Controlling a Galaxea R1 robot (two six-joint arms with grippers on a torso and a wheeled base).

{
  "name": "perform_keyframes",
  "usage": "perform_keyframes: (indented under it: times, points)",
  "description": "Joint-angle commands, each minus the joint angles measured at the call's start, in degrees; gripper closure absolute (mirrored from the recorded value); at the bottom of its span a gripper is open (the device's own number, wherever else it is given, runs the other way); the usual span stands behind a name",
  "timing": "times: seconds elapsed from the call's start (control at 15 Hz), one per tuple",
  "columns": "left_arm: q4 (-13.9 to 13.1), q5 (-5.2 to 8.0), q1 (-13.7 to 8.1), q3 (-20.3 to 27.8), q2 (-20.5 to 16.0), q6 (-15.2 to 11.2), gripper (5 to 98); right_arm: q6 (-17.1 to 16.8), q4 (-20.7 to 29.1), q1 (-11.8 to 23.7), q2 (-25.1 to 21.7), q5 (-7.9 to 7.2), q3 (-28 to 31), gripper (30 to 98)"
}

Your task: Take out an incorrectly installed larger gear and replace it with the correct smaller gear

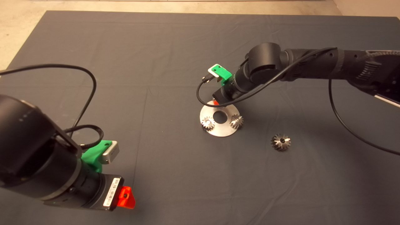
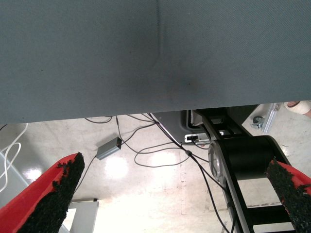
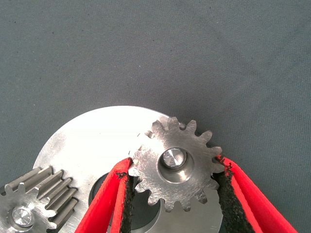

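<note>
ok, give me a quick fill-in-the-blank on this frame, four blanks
1. The right tool is closed on the smaller gear, pads against its ___.
2. The larger gear lies on the ___, apart from the round plate.
3. The head view shows ___ other gears on that plate.
4. The left tool waits at lower left, fingers ___.

Missing words: teeth; mat; two; open

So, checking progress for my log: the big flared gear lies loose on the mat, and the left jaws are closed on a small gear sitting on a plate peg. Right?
Wrong arm. The right gripper holds the small gear on the plate peg, per the right wrist view. The flared gear does lie loose on the mat.
</note>
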Motion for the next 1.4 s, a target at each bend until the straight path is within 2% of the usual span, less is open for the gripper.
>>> perform_keyframes:
  times: [0.0,0.53,1.0,1.13,1.27,1.33]
  points:
    - [-0.19,0.35,-0.36,0.67,-0.10,0.07,6.1,-0.12,-0.47,1.14,0.10,0.24,0.31,89.5]
    - [-0.14,0.35,-0.36,0.67,-0.10,0.07,6.1,-0.18,-0.47,1.23,0.17,0.15,0.31,89.2]
    - [-0.19,0.44,-0.36,0.76,-0.10,0.07,6.1,-0.48,-0.47,1.23,0.09,0.06,0.39,85.2]
    - [-0.11,0.44,-0.36,0.76,-0.10,0.07,6.1,-0.48,-0.30,1.41,-0.35,-0.02,0.75,81.0]
    - [-0.19,0.44,-0.36,0.76,-0.10,0.07,6.1,-0.48,-0.03,1.84,-0.70,-0.40,1.04,80.6]
    - [-0.19,0.44,-0.36,0.76,-0.10,0.07,6.1,-0.48,-0.12,1.93,-1.04,-0.87,2.03,77.3]
